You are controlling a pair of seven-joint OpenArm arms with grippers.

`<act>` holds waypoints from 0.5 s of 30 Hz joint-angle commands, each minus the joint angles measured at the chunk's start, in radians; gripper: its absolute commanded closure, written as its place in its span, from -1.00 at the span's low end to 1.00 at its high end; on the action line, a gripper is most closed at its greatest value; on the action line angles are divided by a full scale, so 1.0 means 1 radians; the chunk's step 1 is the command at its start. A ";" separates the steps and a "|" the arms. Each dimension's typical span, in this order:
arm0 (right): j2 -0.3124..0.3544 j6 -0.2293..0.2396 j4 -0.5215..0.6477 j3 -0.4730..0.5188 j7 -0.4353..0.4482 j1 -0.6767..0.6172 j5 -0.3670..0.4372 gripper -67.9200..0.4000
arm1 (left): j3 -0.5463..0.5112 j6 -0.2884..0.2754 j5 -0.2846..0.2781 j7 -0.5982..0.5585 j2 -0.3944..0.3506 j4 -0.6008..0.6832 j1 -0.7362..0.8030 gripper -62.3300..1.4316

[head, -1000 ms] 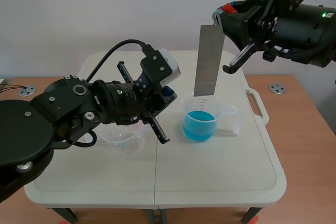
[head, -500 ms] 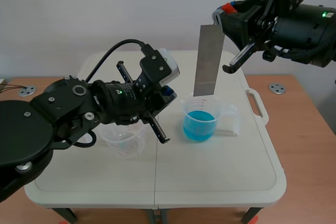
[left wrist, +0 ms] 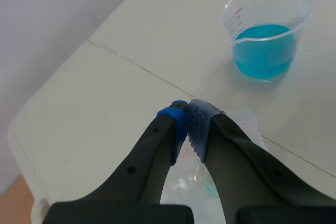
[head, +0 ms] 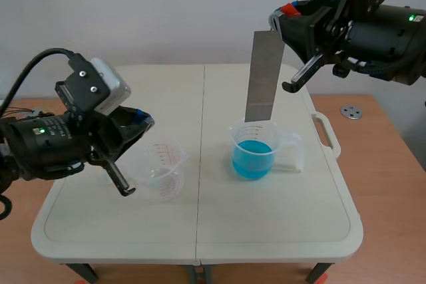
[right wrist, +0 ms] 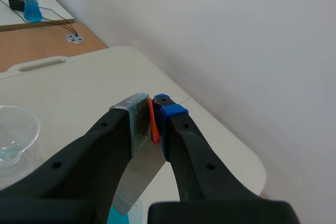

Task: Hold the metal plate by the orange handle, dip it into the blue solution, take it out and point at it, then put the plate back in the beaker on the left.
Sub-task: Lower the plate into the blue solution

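so the right gripper point(right wrist: 148, 109) is clamped on the orange handle point(right wrist: 153, 127) at the top of the metal plate point(head: 261, 78). the plate hangs upright right over the beaker of blue solution point(head: 253, 151), lower edge about level with the rim, not in the liquid. the left gripper point(left wrist: 189, 121) is pinched closed on nothing, over the empty beaker point(head: 162, 171) on the left. plate looks thin, stiff and light, probably slick once wet, so the handle's the spot to hold. both beakers look like light plastic, easy to tip with a bump.
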 commanded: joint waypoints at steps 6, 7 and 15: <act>-0.002 0.006 0.016 0.006 0.010 0.017 0.017 0.95 | -0.203 0.003 -0.084 -0.086 -0.080 0.127 0.248 0.91; -0.003 0.006 0.016 0.006 0.005 0.017 0.017 0.95 | -0.237 0.002 -0.093 -0.098 -0.085 0.140 0.288 0.91; -0.004 0.006 -0.018 0.005 0.010 0.017 0.017 0.95 | -0.483 0.001 -0.173 -0.222 -0.087 0.215 0.620 0.91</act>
